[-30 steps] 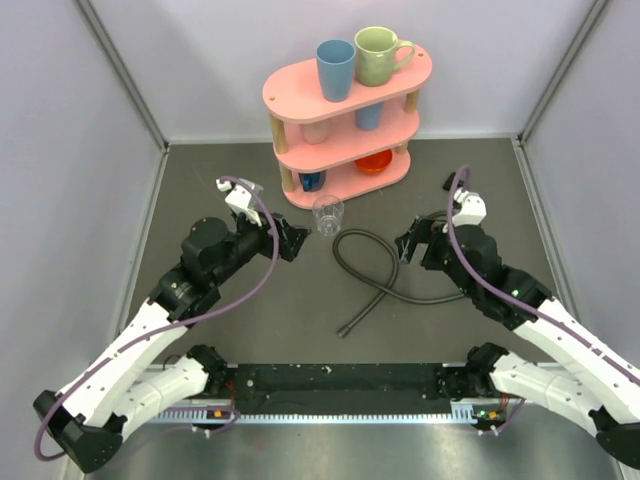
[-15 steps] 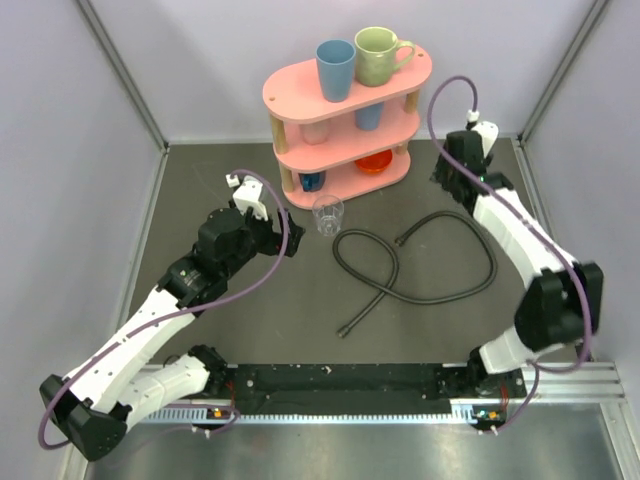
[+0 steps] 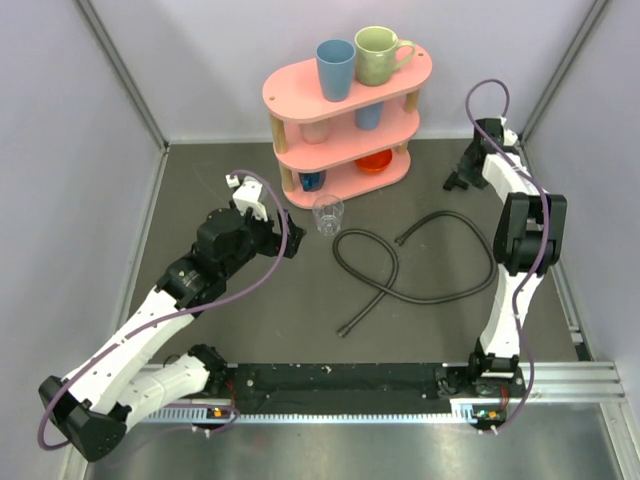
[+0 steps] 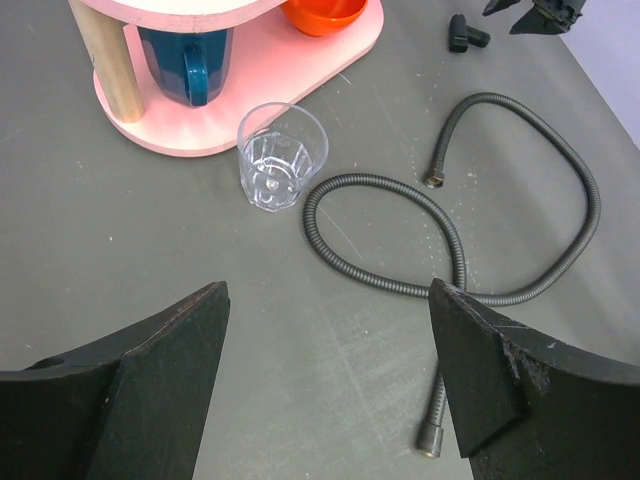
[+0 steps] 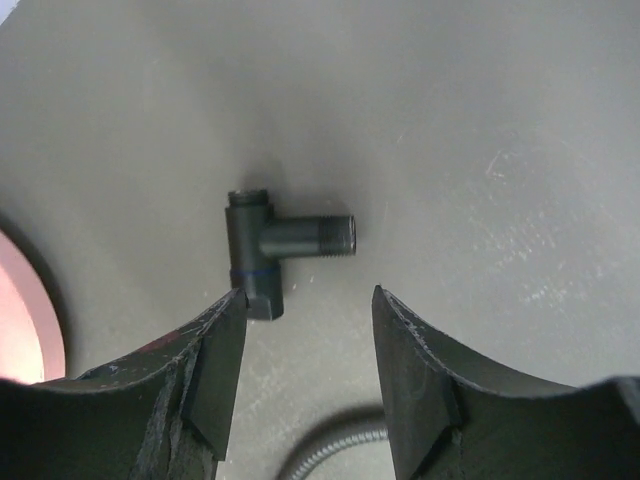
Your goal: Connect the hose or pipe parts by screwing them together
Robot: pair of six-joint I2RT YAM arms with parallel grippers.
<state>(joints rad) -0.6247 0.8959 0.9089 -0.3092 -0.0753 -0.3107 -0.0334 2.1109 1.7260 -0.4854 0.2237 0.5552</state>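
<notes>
A pink rack (image 3: 292,92) of three shelves stood at the back of the bench (image 3: 290,310). It carried a blue cup (image 3: 335,68) and a green mug (image 3: 378,55) on its top shelf and a dark blue mug (image 4: 185,65) and an orange bowl (image 4: 320,12) on its bottom one. A clear glass (image 4: 283,155) stood upright on the bench just in front of the rack's bottom shelf.

The hose (image 4: 590,200), grey and ribbed, lay flat on the bench in front of the rack and somewhat to its right. It looked like one length curled into a loop that crossed over itself. One end fitting pointed back toward the rack, and the other lay at the end farthest from it.

A small dark threaded fitting (image 5: 262,245), shaped like a T, lay on the bench to the right of the rack's bottom shelf, apart from the hose.

The right fingers (image 5: 215,360) were to the right of the rack, above that fitting. They stood apart with nothing between them. One tip was just beside the fitting's lower end, though whether it touched could not be told.

The left fingers (image 4: 160,350) hung in front of the rack's left end, spread wide and holding nothing, with the glass and the hose loop in their view.
</notes>
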